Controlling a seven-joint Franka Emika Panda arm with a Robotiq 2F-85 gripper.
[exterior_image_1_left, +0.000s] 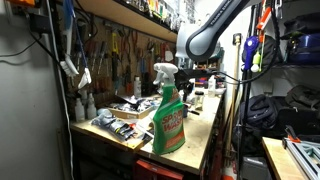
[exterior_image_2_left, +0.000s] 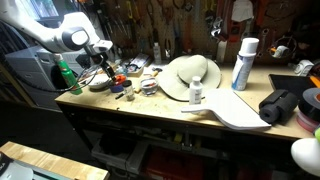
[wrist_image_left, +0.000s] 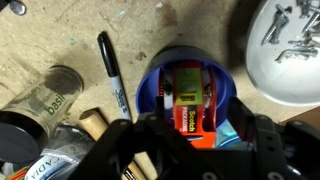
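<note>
In the wrist view a blue bowl (wrist_image_left: 158, 92) holds a red Scotch packaging tape dispenser (wrist_image_left: 186, 108). My gripper (wrist_image_left: 195, 150) is open, its black fingers spread just above and on either side of the bowl's near part, holding nothing. A black marker (wrist_image_left: 112, 72) lies left of the bowl on the wooden bench. A basil spice jar (wrist_image_left: 45, 97) lies further left. In an exterior view the gripper (exterior_image_2_left: 110, 70) hangs over the cluttered left end of the bench. In an exterior view the arm (exterior_image_1_left: 205, 40) reaches down behind a green spray bottle (exterior_image_1_left: 168, 115).
A white dish with screws (wrist_image_left: 290, 50) sits right of the bowl. On the bench are a straw hat (exterior_image_2_left: 190, 75), a white spray can (exterior_image_2_left: 243, 62), a small white bottle (exterior_image_2_left: 196, 92), a white dustpan (exterior_image_2_left: 240, 112) and a black roll (exterior_image_2_left: 280, 105). Tools hang on the back wall.
</note>
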